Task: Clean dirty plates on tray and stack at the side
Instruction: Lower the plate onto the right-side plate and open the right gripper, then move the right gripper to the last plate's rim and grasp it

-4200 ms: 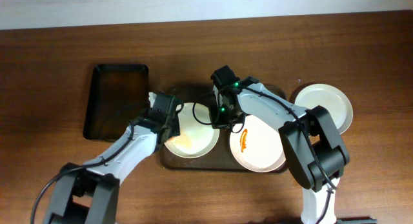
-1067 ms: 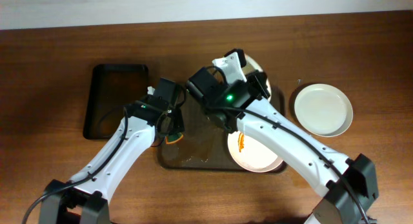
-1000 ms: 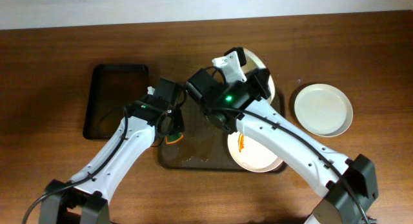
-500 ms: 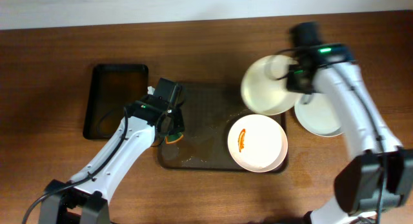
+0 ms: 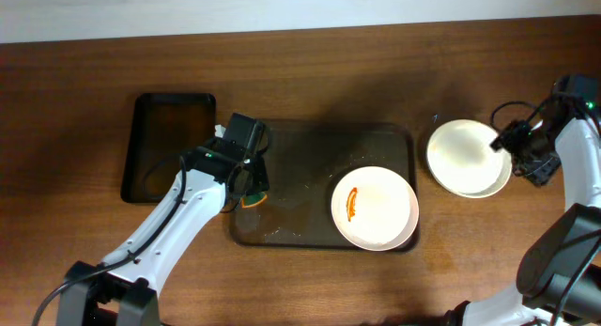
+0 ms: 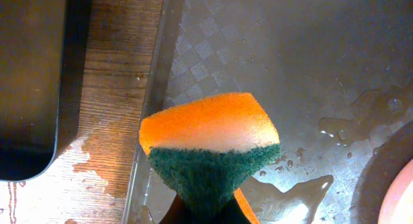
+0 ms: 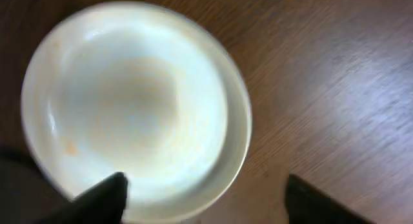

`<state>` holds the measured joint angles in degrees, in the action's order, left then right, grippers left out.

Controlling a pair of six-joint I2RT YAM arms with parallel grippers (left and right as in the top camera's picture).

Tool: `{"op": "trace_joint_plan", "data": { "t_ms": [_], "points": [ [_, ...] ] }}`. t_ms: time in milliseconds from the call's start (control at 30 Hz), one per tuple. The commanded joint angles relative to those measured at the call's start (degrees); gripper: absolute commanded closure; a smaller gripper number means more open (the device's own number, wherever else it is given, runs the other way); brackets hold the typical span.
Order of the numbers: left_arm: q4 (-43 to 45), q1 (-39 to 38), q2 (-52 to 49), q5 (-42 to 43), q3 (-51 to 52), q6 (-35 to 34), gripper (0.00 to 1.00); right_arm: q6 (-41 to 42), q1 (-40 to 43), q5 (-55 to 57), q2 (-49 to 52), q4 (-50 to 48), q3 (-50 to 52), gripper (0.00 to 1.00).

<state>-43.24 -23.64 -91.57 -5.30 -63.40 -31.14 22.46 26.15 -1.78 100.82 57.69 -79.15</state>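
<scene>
One plate (image 5: 374, 207) with an orange smear lies at the right end of the tray (image 5: 310, 152), whose wet floor (image 6: 290, 62) fills the left wrist view. Two plain white plates (image 5: 468, 157) are stacked on the table right of the tray, the top one (image 7: 129, 101) slightly off centre. My right gripper (image 5: 519, 152) hovers open at the stack's right rim, and one of its fingers (image 7: 103, 195) overlaps the top plate's rim. My left gripper (image 5: 252, 188) is shut on an orange-and-green sponge (image 6: 210, 143) over the tray's left edge.
A smaller black tray (image 5: 169, 147) sits left of the large one, its corner (image 6: 32, 88) close to the sponge. Water is pooled on the tray floor and on the wood (image 6: 103, 153) beside it.
My right arm carried a clean plate from over the tray to the stack on the right, set it there and opened its jaws. The left arm lifted the sponge.
</scene>
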Motion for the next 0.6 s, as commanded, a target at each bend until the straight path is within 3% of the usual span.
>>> {"op": "trace_joint_plan", "data": {
  "t_ms": [0, 67, 133, 267, 367, 433, 467, 567],
  "points": [
    [0.11, 0.33, 0.24, 0.15, 0.37, -0.59, 1.0, -1.29, -1.11, -14.12, -1.05, 3.13, 0.46, 0.2],
    [0.11, 0.33, 0.24, 0.15, 0.37, -0.59, 1.0, -5.09, -3.1, -22.38, -1.55, 7.13, 0.46, 0.19],
    [0.11, 0.33, 0.24, 0.15, 0.55, -0.57, 1.0, -8.63, -7.74, -21.49, -4.07, 11.08, 0.46, 0.2],
    [0.11, 0.33, 0.24, 0.15, 0.59, -0.59, 1.0, -6.75, -18.29, -4.72, -11.82, 16.33, 0.59, 0.18],
    [0.11, 0.33, 0.24, 0.15, 0.59, -0.59, 1.0, -8.15, -24.39, -2.23, -12.24, 14.93, 3.39, 0.14],
    [0.11, 0.31, 0.24, 0.17, 0.59, -0.59, 1.0, -10.05, -27.56, -2.25, -11.13, 6.86, 8.39, 0.15],
    [0.11, 0.28, 0.24, 0.15, 0.59, -0.59, 1.0, -10.01, -28.83, -2.93, -10.12, 3.26, 10.6, 0.08],
    [0.11, 0.28, 0.24, 0.13, 0.59, -0.57, 1.0, -3.82, -30.71, -2.47, -6.43, 3.02, 11.8, 0.07]
  ]
}}
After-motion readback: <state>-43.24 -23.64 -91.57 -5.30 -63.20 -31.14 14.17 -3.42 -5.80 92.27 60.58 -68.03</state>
